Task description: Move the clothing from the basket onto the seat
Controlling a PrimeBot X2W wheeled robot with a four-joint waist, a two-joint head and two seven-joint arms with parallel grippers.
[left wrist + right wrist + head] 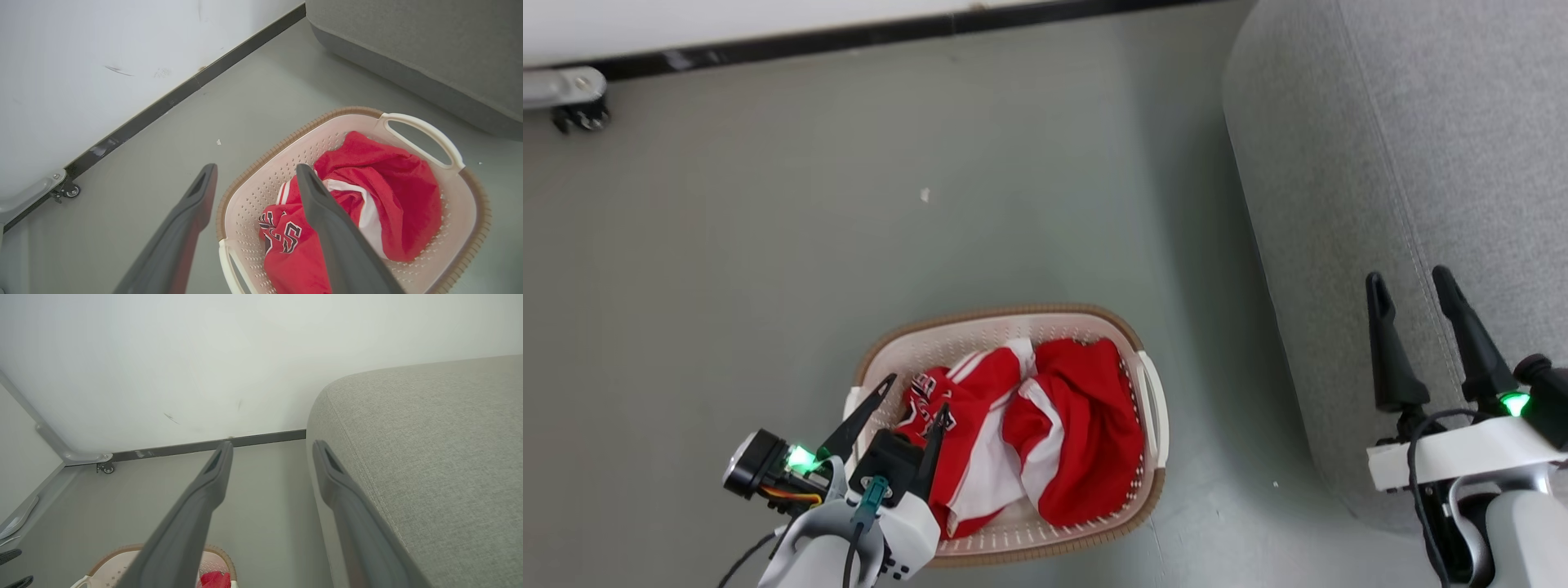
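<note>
The cream basket [1152, 408] with a brown rim stands on the floor, and the red and white clothing [1045, 416] lies crumpled inside it. My left gripper [916, 394] hangs open above the basket's left side, one finger over the rim and one over the lettered red fabric. In the left wrist view the clothing [380, 192] fills the basket [425, 132], and my left gripper [257, 168] holds nothing. My right gripper [1409, 282] stands open and empty above the edge of the grey seat [1421, 122]. The right wrist view shows the seat [429, 449] beside my right gripper [271, 445].
The grey floor [849, 204] runs to a white wall with a dark baseboard [890, 34]. A small caster wheel [580, 114] on a metal bracket sits at the wall on the far left. The basket stands just left of the seat.
</note>
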